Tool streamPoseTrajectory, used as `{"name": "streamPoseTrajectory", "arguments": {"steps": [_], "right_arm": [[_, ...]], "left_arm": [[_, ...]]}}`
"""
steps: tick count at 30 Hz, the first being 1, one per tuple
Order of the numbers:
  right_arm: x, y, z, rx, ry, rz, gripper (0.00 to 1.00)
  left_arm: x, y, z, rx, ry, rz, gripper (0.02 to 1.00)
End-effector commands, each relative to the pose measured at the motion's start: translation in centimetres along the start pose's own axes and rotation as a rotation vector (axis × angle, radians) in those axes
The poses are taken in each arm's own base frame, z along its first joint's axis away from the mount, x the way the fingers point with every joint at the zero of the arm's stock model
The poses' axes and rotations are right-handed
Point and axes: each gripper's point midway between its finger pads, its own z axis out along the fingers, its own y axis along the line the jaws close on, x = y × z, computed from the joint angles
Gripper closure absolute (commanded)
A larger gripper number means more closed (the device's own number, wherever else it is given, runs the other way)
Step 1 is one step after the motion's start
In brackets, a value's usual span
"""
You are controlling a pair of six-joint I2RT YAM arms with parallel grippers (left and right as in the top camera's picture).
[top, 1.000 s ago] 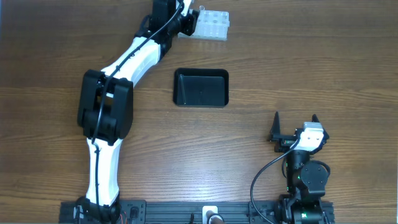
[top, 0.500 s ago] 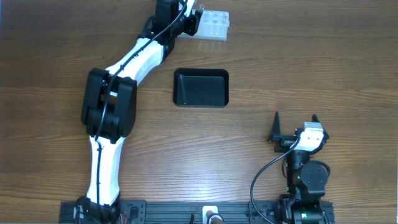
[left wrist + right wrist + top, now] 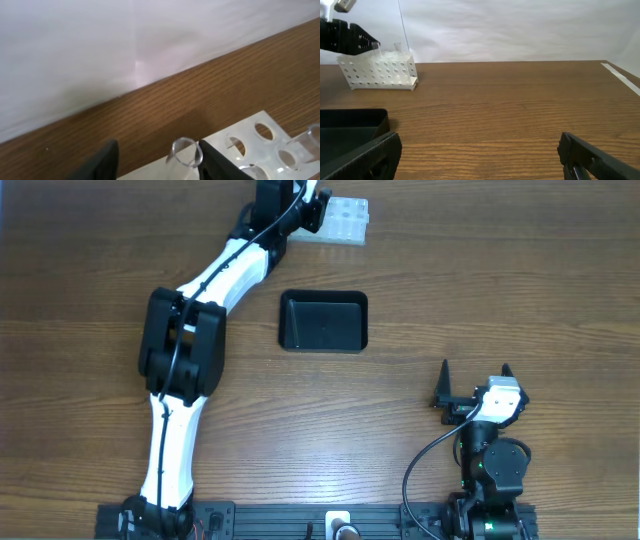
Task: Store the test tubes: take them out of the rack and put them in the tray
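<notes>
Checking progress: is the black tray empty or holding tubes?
Empty. From above, the tray shows only its bare black floor; nothing lies in it.

- left arm [image 3: 178, 358]: white links, chunky black joints, thin black cable along it
- right arm [image 3: 488, 458]: mostly black, white wrist block
- right gripper [image 3: 475, 370]: pointy black fingers

Left arm [image 3: 215, 280] stretched from bottom-left base up across wooden table [image 3: 520, 280] to white rack [image 3: 342, 222] at top edge. Left gripper [image 3: 312, 210] sat at rack's left end. Black tray [image 3: 323, 321] lay just below rack, not touching. Right arm [image 3: 490, 455] folded at bottom right; right gripper [image 3: 475, 377] had fingers spread, well apart from tray.
</notes>
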Motion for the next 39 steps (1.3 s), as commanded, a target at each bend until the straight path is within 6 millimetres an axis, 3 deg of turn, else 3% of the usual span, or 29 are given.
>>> {"name": "streamPoseTrajectory", "arguments": {"steps": [1, 13, 39], "right_arm": [[0.3, -0.1, 0.0, 0.001, 0.002, 0.003, 0.009], [0.3, -0.1, 0.0, 0.001, 0.002, 0.003, 0.007], [0.3, -0.1, 0.0, 0.000, 0.002, 0.003, 0.009]], "left_arm": [[-0.4, -0.4, 0.4, 0.016, -0.016, 0.018, 0.581], [-0.8, -1.2, 0.5, 0.025, -0.028, 0.025, 0.763], [-0.7, -1.4, 0.7, 0.025, -0.032, 0.027, 0.897]]}}
